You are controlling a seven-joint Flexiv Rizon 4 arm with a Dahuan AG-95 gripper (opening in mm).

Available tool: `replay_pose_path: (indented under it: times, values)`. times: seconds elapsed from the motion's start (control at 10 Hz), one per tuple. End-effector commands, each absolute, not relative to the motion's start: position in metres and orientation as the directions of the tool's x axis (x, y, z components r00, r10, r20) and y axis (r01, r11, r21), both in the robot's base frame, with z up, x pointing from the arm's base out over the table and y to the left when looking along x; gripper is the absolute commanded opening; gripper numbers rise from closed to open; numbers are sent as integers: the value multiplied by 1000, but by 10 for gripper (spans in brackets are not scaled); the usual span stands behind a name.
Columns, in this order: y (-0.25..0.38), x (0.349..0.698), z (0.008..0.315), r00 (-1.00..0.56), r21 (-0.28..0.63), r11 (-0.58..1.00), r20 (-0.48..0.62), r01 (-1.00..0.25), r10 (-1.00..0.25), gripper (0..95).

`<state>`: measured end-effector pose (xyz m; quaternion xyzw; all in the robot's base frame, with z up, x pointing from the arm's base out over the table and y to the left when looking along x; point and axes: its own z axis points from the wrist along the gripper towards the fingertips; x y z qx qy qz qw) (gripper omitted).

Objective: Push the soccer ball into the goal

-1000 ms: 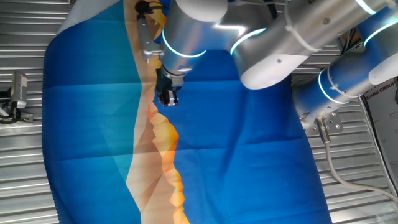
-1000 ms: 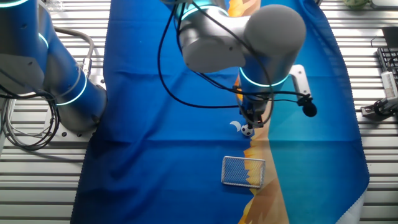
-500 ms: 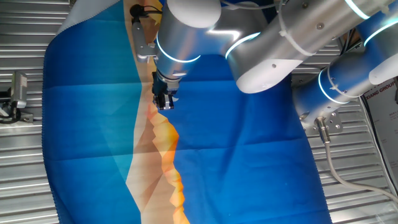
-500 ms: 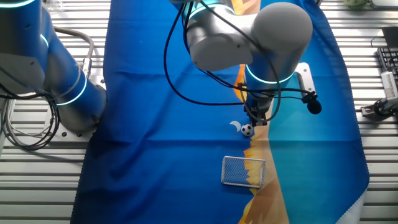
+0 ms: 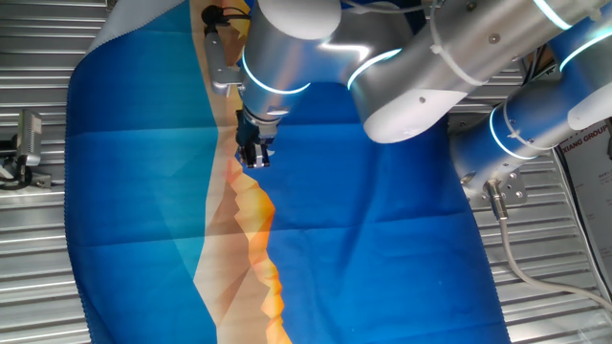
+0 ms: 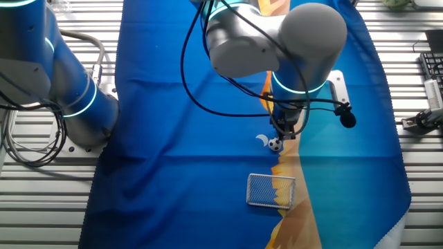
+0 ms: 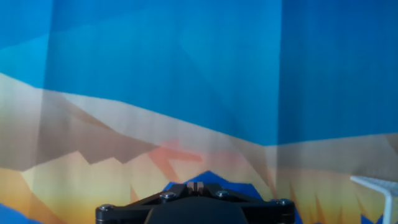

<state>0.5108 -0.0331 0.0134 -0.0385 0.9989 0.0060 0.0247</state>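
The soccer ball (image 6: 275,144), tiny and white with black patches, lies on the blue cloth next to a printed white crescent (image 6: 261,140). Below it on the cloth stands the goal (image 6: 271,190), a small pale frame with mesh. My gripper (image 6: 286,133) hangs just above and to the right of the ball, fingers pointing down. From the opposite side the gripper (image 5: 252,158) sits over the orange band, and neither ball nor goal shows there. In the hand view the fingertips (image 7: 196,185) are pressed together with nothing between them; the ball is out of sight.
A blue cloth (image 6: 180,173) with an orange and tan mountain print covers the slatted metal table. The arm's blue base (image 6: 66,90) stands left of the cloth, with cables (image 6: 28,149) beside it. A pale white edge (image 7: 375,184) shows at the hand view's lower right.
Over the first half second the wrist shifted slightly sideways over the cloth and is now moving slowly back. The ball and goal stay in place.
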Motion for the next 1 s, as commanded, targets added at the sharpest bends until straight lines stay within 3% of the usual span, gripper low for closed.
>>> replay_pose_path:
  times: [0.1, 0.9, 1.0]
  values:
    - [-32, 504, 13, -996, 14, 997, -53, -76, -76, 0]
    - [-35, 504, 12, -996, 15, 997, -53, -76, -75, 0]
    - [-53, 497, 15, -991, -3, 992, -48, -124, -124, 0]
